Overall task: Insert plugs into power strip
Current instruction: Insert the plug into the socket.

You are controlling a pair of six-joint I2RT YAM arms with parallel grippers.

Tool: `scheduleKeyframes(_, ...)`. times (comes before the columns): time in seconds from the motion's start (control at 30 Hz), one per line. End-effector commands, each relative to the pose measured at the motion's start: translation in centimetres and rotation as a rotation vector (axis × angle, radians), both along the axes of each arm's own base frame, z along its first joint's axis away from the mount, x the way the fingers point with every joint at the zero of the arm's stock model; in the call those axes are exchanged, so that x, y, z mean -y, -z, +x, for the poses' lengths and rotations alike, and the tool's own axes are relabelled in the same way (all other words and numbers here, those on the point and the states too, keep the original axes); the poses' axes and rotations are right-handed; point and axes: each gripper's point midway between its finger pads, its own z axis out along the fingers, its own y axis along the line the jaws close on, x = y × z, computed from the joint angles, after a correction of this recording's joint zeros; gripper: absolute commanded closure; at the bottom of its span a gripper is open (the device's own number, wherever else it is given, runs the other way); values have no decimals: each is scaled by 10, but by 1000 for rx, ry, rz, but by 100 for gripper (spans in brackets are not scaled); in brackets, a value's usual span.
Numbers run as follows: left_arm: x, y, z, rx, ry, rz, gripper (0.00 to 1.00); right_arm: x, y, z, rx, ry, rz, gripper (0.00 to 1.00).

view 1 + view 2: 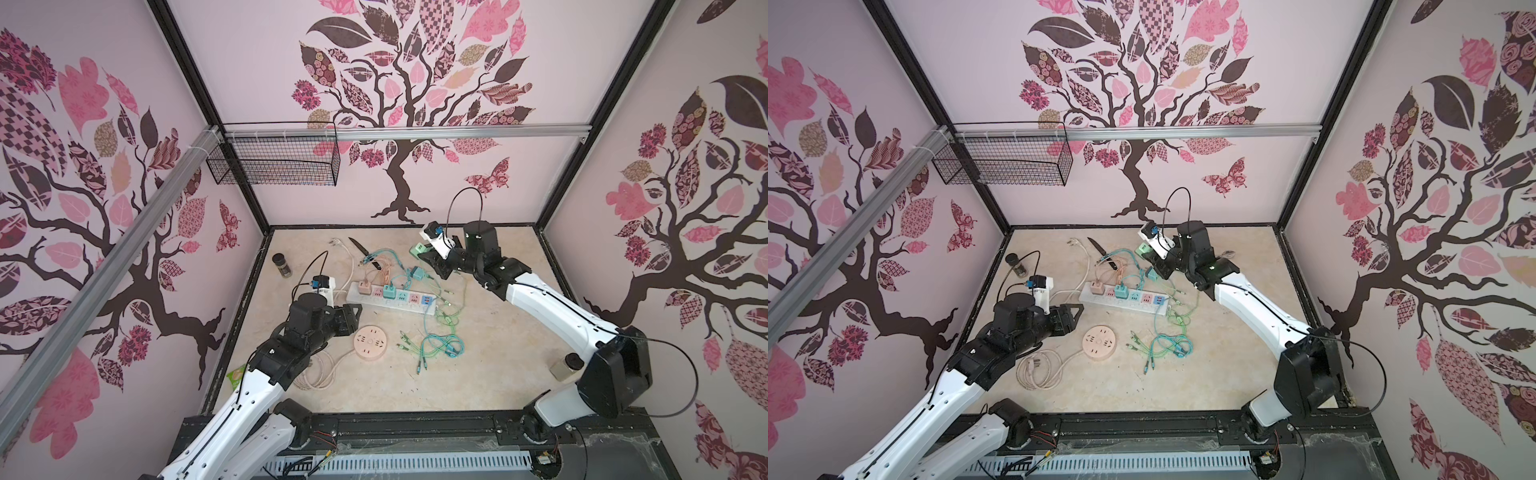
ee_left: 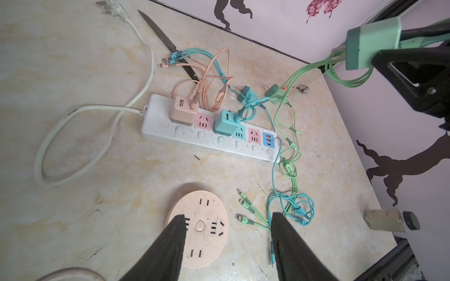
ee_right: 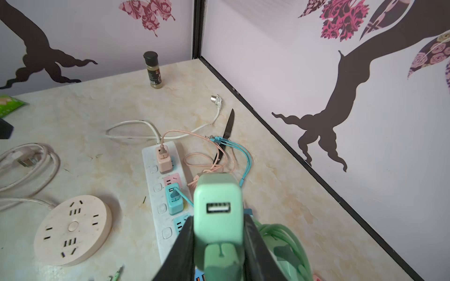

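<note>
The white power strip (image 1: pixel 376 306) (image 2: pixel 160 126) (image 3: pixel 152 180) lies mid-table. A peach plug (image 1: pixel 365 287) (image 2: pixel 181 110) stands in its end socket and a teal plug (image 1: pixel 389 292) (image 2: pixel 225 122) in the third one. My right gripper (image 1: pixel 428 257) (image 3: pixel 218 217) is shut on a mint green plug (image 1: pixel 417 249) (image 2: pixel 372 43) (image 3: pixel 218 214), held in the air behind the strip with its cable hanging. Another teal plug (image 2: pixel 247 93) and another mint plug (image 2: pixel 274 93) lie loose behind the strip. My left gripper (image 1: pixel 352 318) (image 2: pixel 227 216) is open and empty, in front of the strip's left end.
A round peach socket disc (image 1: pixel 370 343) (image 2: pixel 198 228) lies below the left gripper, with tangled teal and green cables (image 1: pixel 440 345) to its right. A knife (image 1: pixel 360 249), a spice jar (image 1: pixel 281 266), a second jar (image 1: pixel 563 368), a coiled cream cord (image 1: pixel 320 374) and a wall-hung wire basket (image 1: pixel 274 162) surround the area.
</note>
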Motion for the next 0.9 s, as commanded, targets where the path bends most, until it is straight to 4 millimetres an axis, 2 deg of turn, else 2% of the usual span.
scheduleKeyframes(0.0, -6, -8, 10, 25, -35, 18, 40, -2, -2, 16, 47, 3, -34, 94)
scheduleKeyframes(0.23, -15, 7, 32, -28, -86, -31, 40, -1, 40, 20, 20, -8, -108, 94)
scheduleKeyframes(0.37, -36, 17, 50, -62, -153, -149, 40, -3, 58, 17, -2, -34, -124, 94)
scheduleKeyframes(0.5, -52, 28, 61, -93, -203, -187, 40, -2, 80, 17, -31, -44, -162, 94)
scheduleKeyframes(0.67, -52, 36, 70, -113, -188, -164, 40, 3, 110, 15, -72, -50, -233, 93)
scheduleKeyframes(0.87, -50, 50, 81, -144, -165, -129, 40, 5, 131, 7, -111, -75, -264, 92)
